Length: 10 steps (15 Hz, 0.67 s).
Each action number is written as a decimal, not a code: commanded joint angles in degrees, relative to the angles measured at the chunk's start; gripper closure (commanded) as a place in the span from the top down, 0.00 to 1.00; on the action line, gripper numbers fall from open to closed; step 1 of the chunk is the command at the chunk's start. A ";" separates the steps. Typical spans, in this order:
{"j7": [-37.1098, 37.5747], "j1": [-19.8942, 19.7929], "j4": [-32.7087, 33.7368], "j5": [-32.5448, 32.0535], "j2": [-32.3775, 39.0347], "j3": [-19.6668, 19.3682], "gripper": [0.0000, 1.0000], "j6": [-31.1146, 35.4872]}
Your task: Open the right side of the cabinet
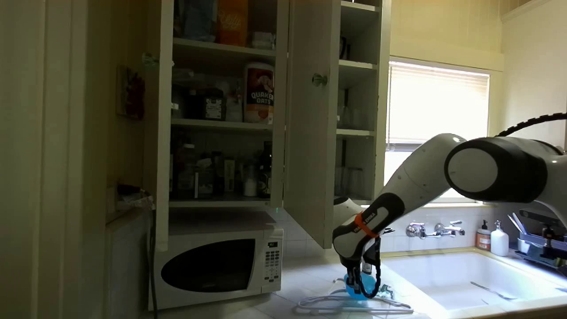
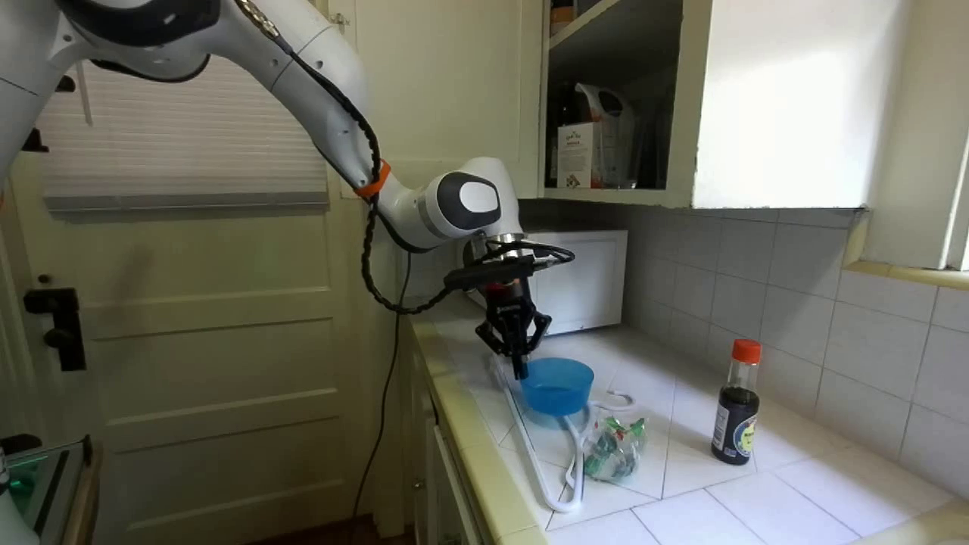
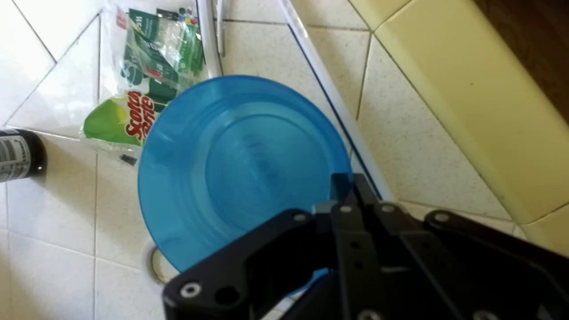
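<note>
Up-left of your gripper [image 3: 352,178] in an exterior view, right cabinet door [image 1: 308,133] stands open. You're clenched on the blue bowl [image 3: 255,164] by its rim.

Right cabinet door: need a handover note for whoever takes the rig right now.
Tool: shut on the rim of the blue bowl, low at the counter.
Right cabinet door: swung outward, shelves inside showing.
Left door: open too.
Done: the right door is open.
Remaining: probably nothing on the door; the bowl isn't in the task, so I'd release it before withdrawing.
</note>
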 commanded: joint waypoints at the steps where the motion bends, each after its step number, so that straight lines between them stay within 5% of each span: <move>1: -1.63 -0.13 6.39 1.78 5.91 0.74 0.01 -1.71; 2: -2.24 -0.24 7.36 2.27 6.78 1.19 0.01 -2.17; 3: -2.71 -0.29 8.17 2.66 7.52 1.58 0.29 -2.66; 5: -2.94 0.06 9.24 2.82 8.02 1.89 0.34 -4.45; 10: 2.55 2.63 7.91 0.80 5.38 0.45 0.72 -10.69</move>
